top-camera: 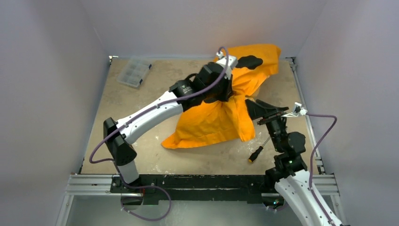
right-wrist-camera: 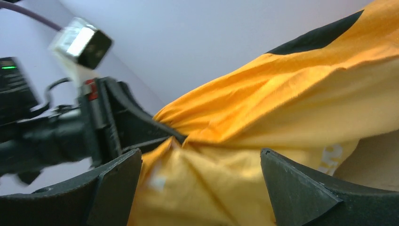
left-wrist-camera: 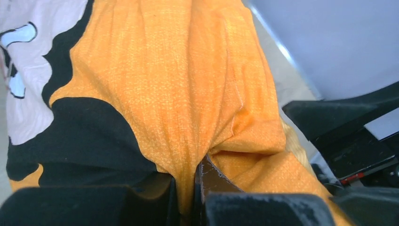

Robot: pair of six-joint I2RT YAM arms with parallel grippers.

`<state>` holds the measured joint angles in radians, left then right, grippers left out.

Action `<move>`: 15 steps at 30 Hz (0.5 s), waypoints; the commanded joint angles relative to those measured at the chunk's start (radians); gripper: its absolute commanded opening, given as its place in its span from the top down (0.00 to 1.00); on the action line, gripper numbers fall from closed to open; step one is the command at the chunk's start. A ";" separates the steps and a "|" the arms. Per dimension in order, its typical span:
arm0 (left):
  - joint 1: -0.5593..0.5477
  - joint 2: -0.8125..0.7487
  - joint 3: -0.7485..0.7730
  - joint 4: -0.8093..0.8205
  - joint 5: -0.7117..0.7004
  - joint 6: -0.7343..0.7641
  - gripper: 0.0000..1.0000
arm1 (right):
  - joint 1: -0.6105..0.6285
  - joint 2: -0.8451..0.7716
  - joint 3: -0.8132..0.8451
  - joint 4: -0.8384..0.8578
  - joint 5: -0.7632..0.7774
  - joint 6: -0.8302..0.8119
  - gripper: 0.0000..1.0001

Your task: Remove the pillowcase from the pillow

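Pillowcase (top-camera: pixel 221 117): orange-yellow cloth is spread in folds across the middle and far right of the table (top-camera: pixel 197 162); the far end is bunched high against the back wall, the near end is flattened to a point at the front left
Print: black patches are shown on the raised far part, and a black and white cartoon shape is seen at the left of the left wrist view
Pillow: hidden by the cloth in all three views
Left gripper (left-wrist-camera: pixel 186 183): brought together on a ridge of the pillowcase (left-wrist-camera: pixel 188 84), with a pinch of orange cloth clamped between the two black fingers (left-wrist-camera: pixel 94 205); from above it is seen over the middle of the cloth, between the raised part and the flat part
Right gripper (right-wrist-camera: pixel 202 160): jaws are held wide apart, nothing is gripped; orange folds of the pillowcase (right-wrist-camera: pixel 282 117) are seen between and beyond the fingertips, and contact cannot be told
Right gripper from above (top-camera: pixel 251 110): pointed left at the right edge of the cloth, near the left gripper (top-camera: pixel 229 92)
Lettering: small white letters are glimpsed on the cloth at the right of the right wrist view, too blurred to be read
Screwdriver (top-camera: pixel 256 154): laid on the table just beside the near right edge of the cloth, yellow and black handle toward the front
Clear plastic box (top-camera: pixel 134 72): set at the far left corner, well apart from the cloth
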<state>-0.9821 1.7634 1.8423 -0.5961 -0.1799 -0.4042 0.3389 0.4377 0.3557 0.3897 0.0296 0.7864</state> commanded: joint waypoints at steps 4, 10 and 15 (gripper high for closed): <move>0.329 -0.212 -0.262 0.558 0.534 -0.433 1.00 | -0.004 -0.103 0.118 0.007 -0.067 -0.116 0.01; 0.649 -0.359 -0.585 0.781 0.641 -0.695 1.00 | -0.004 0.021 0.203 -0.018 -0.126 -0.167 0.01; 0.910 -0.416 -0.819 0.900 0.759 -0.872 1.00 | -0.004 0.175 0.208 0.030 -0.191 -0.196 0.01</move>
<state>-0.2256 1.4036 1.1431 0.0631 0.4767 -1.0733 0.3389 0.5076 0.5499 0.3977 -0.0795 0.6453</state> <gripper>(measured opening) 0.060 0.987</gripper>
